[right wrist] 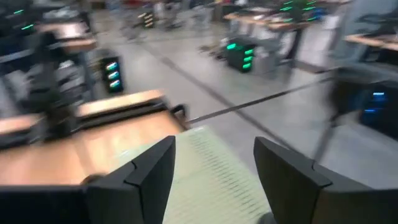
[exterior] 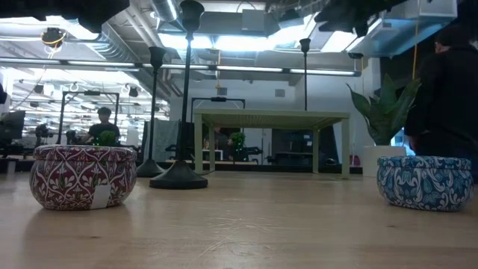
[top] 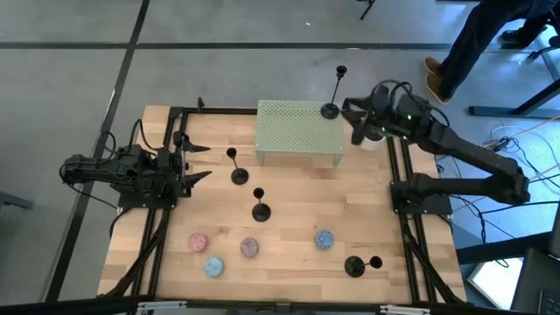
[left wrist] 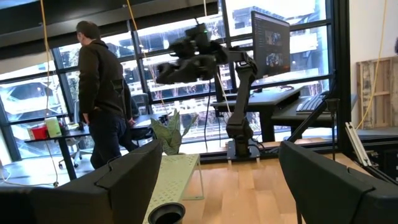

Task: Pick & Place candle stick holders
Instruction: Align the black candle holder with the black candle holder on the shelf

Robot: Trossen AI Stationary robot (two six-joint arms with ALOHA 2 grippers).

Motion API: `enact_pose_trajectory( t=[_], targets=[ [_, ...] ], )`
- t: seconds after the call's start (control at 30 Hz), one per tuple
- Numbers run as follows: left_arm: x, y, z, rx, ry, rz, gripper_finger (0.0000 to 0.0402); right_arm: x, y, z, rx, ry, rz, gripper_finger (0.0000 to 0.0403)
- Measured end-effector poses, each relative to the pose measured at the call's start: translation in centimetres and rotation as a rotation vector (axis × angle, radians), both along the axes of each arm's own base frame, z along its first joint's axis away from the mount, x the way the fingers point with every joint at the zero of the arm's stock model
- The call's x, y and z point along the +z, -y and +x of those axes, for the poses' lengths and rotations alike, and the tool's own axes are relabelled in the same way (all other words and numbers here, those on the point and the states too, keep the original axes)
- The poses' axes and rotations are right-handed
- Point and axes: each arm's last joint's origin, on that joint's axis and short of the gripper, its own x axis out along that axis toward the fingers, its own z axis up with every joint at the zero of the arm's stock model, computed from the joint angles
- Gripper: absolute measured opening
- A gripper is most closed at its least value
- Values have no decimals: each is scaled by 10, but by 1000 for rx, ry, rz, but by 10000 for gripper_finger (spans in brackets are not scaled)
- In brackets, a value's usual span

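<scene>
A tall black candle stick holder stands with its round base (top: 330, 111) on the far right corner of a pale green perforated stand (top: 297, 131). My right gripper (top: 353, 121) is open just to the right of it, with nothing between its fingers (right wrist: 214, 180). Two more holders (top: 238, 175) (top: 261, 211) stand on their bases on the wood at mid table. Another holder (top: 354, 266) sits near the front right. My left gripper (top: 203, 162) waits open at the table's left side (left wrist: 221, 180).
Two pink pots (top: 198, 241) (top: 249, 248) and two blue ones (top: 213, 266) (top: 325, 238) lie along the near part of the table. Black frame rails (top: 398, 175) run along both sides. A person (top: 481, 44) stands beyond the far right corner.
</scene>
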Motion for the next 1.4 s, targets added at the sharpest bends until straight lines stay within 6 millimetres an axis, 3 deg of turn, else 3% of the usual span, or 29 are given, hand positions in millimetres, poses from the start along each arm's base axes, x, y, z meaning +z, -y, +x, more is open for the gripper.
enact_pose_trajectory(
  t=[0.17, 0.5, 0.83, 1.13, 1.4],
  targets=[
    [0, 0, 0, 0, 0, 0, 322, -9, -34, -4, 291, -117, 50, 223],
    [0, 0, 0, -6, 4, -31, 322, -38, -84, -25, 845, -442, 346, 223],
    [-2, 0, 0, -17, -5, -83, 322, -61, -118, -31, 923, -632, 632, 223],
    [-1, 0, 0, -23, -1, -100, 322, -104, -141, -43, 921, -852, 759, 223],
    [-1, 0, 0, -28, 4, -126, 322, -134, -164, -44, 987, -840, 868, 222]
  ],
)
